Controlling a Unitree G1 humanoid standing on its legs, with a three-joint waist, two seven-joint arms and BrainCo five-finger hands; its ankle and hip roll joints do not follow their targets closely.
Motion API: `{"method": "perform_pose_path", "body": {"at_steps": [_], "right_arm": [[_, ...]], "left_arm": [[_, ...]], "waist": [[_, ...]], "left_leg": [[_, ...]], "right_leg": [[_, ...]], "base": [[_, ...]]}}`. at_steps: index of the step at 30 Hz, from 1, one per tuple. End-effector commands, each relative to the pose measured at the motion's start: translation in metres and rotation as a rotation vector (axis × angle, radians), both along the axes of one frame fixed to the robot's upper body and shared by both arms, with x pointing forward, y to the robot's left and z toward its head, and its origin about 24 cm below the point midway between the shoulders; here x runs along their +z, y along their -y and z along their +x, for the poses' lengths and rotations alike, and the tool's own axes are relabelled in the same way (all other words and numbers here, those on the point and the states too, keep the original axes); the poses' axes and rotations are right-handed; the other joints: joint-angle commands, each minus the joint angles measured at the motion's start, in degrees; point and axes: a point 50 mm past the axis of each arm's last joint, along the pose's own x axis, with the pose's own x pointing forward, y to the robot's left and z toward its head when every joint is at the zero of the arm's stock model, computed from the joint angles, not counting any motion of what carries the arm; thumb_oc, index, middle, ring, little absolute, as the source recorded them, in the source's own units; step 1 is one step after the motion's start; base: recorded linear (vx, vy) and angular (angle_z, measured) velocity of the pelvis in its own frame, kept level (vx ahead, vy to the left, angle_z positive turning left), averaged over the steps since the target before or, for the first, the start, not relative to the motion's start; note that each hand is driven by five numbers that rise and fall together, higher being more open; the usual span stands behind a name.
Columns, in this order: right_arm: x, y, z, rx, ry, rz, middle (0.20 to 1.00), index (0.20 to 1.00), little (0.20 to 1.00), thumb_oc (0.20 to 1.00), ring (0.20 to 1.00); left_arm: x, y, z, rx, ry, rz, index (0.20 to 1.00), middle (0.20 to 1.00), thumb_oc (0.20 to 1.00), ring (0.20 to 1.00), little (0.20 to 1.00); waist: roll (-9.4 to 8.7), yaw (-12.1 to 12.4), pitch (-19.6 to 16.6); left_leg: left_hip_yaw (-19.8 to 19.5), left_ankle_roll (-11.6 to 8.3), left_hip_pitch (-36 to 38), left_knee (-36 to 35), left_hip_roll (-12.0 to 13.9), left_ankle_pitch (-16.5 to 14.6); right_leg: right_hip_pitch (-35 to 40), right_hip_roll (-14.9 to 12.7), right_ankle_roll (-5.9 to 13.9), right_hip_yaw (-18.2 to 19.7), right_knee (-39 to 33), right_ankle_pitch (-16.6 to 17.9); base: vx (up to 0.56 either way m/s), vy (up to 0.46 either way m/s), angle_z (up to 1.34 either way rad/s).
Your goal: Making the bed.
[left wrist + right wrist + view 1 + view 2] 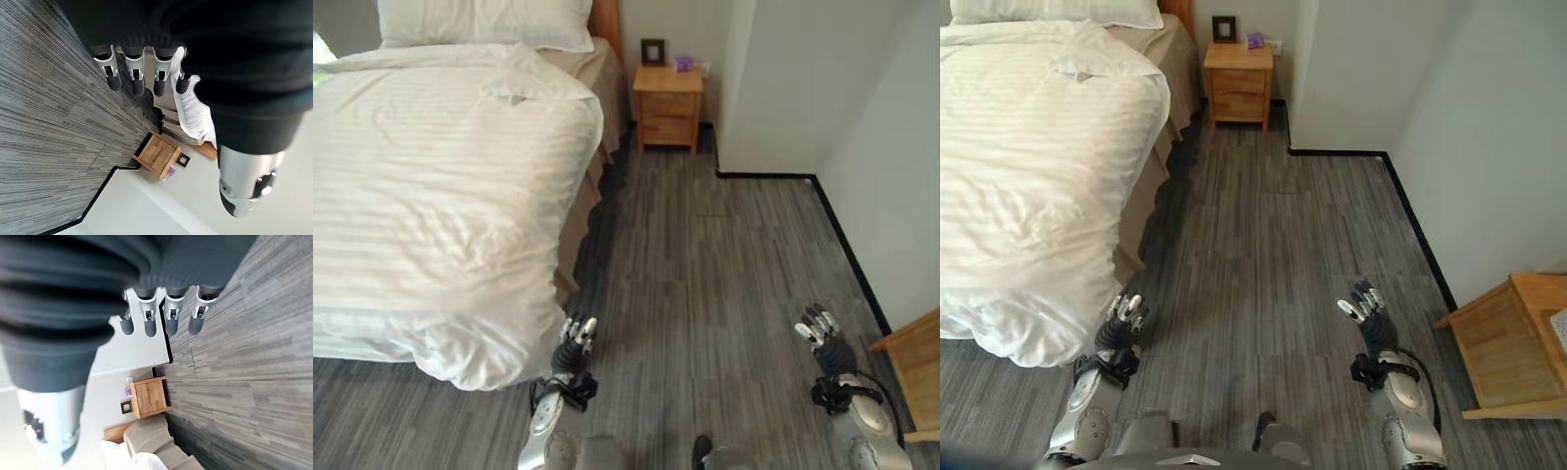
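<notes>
While our left hand (576,345) and right hand (822,337) hang loose-fingered, empty, one striped puffy duvet (440,196) covers the bed — one boxy wooden nightstand (668,106) beyond it.

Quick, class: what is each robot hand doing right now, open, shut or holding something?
Left hand: open, holding nothing, beside the duvet corner.
Right hand: open, holding nothing, over the floor.

Bedroom: bed (440,196), pillow (484,22), nightstand (668,106).
</notes>
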Motion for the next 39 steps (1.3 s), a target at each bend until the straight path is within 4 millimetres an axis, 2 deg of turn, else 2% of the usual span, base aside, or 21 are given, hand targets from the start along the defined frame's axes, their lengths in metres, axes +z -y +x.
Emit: {"method": "perform_pose_path", "body": {"at_steps": [1,3,7,12,20,23,25,27,28,29,30,32,34,35,37,39], "right_arm": [[0.023,-0.012,0.019,0.077,0.137,0.010,1.000,1.000,1.000,1.000,1.000],[0.020,-0.015,0.017,0.076,0.127,0.020,1.000,1.000,1.000,1.000,1.000],[0.011,-0.022,0.010,0.075,0.097,0.047,1.000,1.000,1.000,1.000,1.000],[0.011,-0.027,0.012,0.098,0.101,0.059,1.000,1.000,1.000,1.000,1.000],[0.023,-0.034,0.028,0.136,0.151,0.023,1.000,1.000,1.000,1.000,1.000],[0.025,-0.040,0.032,0.155,0.160,0.020,1.000,1.000,1.000,1.000,1.000],[0.024,-0.043,0.032,0.168,0.158,0.016,1.000,1.000,1.000,1.000,1.000],[0.022,-0.045,0.031,0.174,0.149,0.016,1.000,1.000,1.000,1.000,1.000],[0.022,-0.045,0.031,0.174,0.149,0.016,1.000,1.000,1.000,1.000,1.000],[0.017,-0.045,0.026,0.164,0.130,0.026,1.000,1.000,1.000,1.000,1.000],[0.016,-0.044,0.024,0.161,0.123,0.023,1.000,1.000,1.000,1.000,1.000],[0.015,-0.042,0.022,0.148,0.119,0.032,1.000,1.000,1.000,1.000,1.000],[0.014,-0.040,0.019,0.129,0.120,0.053,1.000,1.000,1.000,1.000,1.000],[0.015,-0.040,0.018,0.127,0.124,0.055,1.000,1.000,1.000,1.000,1.000],[0.016,-0.040,0.016,0.138,0.130,0.053,1.000,1.000,1.000,1.000,1.000],[0.016,-0.042,0.016,0.145,0.127,0.053,1.000,1.000,1.000,1.000,1.000]], "left_arm": [[0.036,-0.012,0.019,-0.061,0.174,0.092,1.000,1.000,1.000,1.000,1.000],[0.036,-0.012,0.020,-0.065,0.176,0.092,1.000,1.000,1.000,1.000,1.000],[0.039,-0.009,0.024,-0.068,0.191,0.079,1.000,1.000,1.000,1.000,1.000],[0.039,-0.013,0.021,-0.055,0.185,0.089,1.000,1.000,1.000,1.000,1.000],[0.034,-0.021,0.017,-0.024,0.155,0.106,1.000,1.000,1.000,1.000,1.000],[0.035,-0.025,0.018,-0.003,0.156,0.106,1.000,1.000,1.000,1.000,1.000],[0.038,-0.029,0.019,0.012,0.163,0.117,1.000,1.000,1.000,1.000,1.000],[0.040,-0.029,0.021,0.014,0.171,0.125,1.000,1.000,1.000,1.000,1.000],[0.040,-0.029,0.021,0.014,0.171,0.125,1.000,1.000,1.000,1.000,1.000],[0.042,-0.031,0.021,-0.003,0.175,0.155,1.000,1.000,1.000,1.000,1.000],[0.043,-0.031,0.021,-0.004,0.178,0.163,1.000,1.000,1.000,1.000,1.000],[0.045,-0.032,0.022,-0.005,0.185,0.163,1.000,1.000,1.000,1.000,1.000],[0.044,-0.029,0.024,-0.007,0.187,0.141,1.000,1.000,1.000,1.000,1.000],[0.044,-0.029,0.026,-0.008,0.190,0.139,1.000,1.000,1.000,1.000,1.000],[0.043,-0.028,0.028,-0.020,0.185,0.159,1.000,1.000,1.000,1.000,1.000],[0.042,-0.026,0.031,-0.027,0.186,0.164,1.000,1.000,1.000,1.000,1.000]], "waist": [[1.66,0.6,-1.4],[2.36,-0.3,-1.9],[3.12,-1.4,-3.8],[3.31,-1.5,-3.9],[3.10,0.0,-3.2],[3.47,0.4,-2.1],[3.64,0.3,-1.0],[4.16,0.4,0.1],[4.13,0.4,0.1],[5.11,-0.1,0.9],[5.30,-0.6,1.0],[5.46,-1.9,0.9],[5.32,-3.7,0.5],[5.23,-4.7,0.2],[5.37,-6.4,-0.3],[5.21,-7.1,-1.0]], "left_leg": [[-2.6,0.58,4.0,-9.2,0.8,-0.3],[-1.7,1.20,6.8,-12.8,0.2,-1.4],[-2.4,1.93,10.9,-19.1,-0.5,-1.2],[-3.3,2.77,12.2,-20.1,-0.8,-1.9],[-2.7,4.04,12.2,-18.7,-1.8,-4.4],[-2.6,5.10,12.6,-18.7,-1.9,-5.3],[-2.7,5.97,13.2,-18.5,-2.0,-6.0],[-2.4,6.97,14.6,-18.6,-2.3,-6.8],[-2.4,6.97,14.6,-18.6,-2.3,-6.8],[-2.2,7.20,17.0,-19.2,-1.9,-7.9],[-2.2,6.98,18.2,-19.6,-1.8,-8.3],[-3.2,5.67,20.8,-20.3,-1.2,-8.7],[-4.7,4.00,23.8,-20.7,-0.6,-9.9],[-5.2,2.98,25.9,-21.3,-0.2,-10.1],[-6.1,0.88,29.2,-22.3,1.2,-10.4],[-6.9,-0.13,30.5,-21.0,2.1,-10.2]], "right_leg": [[2.3,-0.1,5.71,3.3,-5.2,6.4],[2.9,1.0,6.14,2.4,-6.1,6.3],[3.9,1.3,6.55,1.4,-8.5,6.9],[3.6,0.8,6.82,1.6,-6.4,6.5],[3.3,-0.9,8.09,1.2,-4.1,5.8],[-0.3,-1.6,9.21,1.7,3.3,5.7],[-4.4,-2.1,10.55,3.0,12.1,8.6],[-8.0,-4.1,11.28,1.5,20.7,12.1],[-8.1,-4.1,11.28,1.5,20.8,12.0],[-11.4,-5.5,11.25,-1.3,25.6,13.4],[-12.8,-5.9,11.35,-2.1,25.5,12.9],[-14.4,-4.8,10.82,-3.7,19.2,11.6],[-15.0,-3.0,10.47,-3.8,9.1,11.3],[-15.8,-2.1,10.92,-4.9,1.8,13.0],[-17.1,-1.9,11.92,-7.7,-6.3,15.8],[-17.9,-2.1,12.24,-8.9,-7.9,17.1]], "base": [[0.04,-0.055,-0.11],[0.05,-0.044,-0.17],[0.07,0.046,0.15],[0.03,0.073,0.05],[0.05,0.107,0.07],[0.06,0.108,-0.07],[0.09,0.125,-0.19],[0.11,0.126,-0.12],[0.23,0.148,-0.01],[0.28,0.113,0.04],[0.44,0.110,-0.06],[0.43,-0.028,-0.17],[0.52,-0.099,0.02],[0.57,-0.135,0.18],[0.55,-0.139,0.33],[0.61,-0.190,0.57]]}}
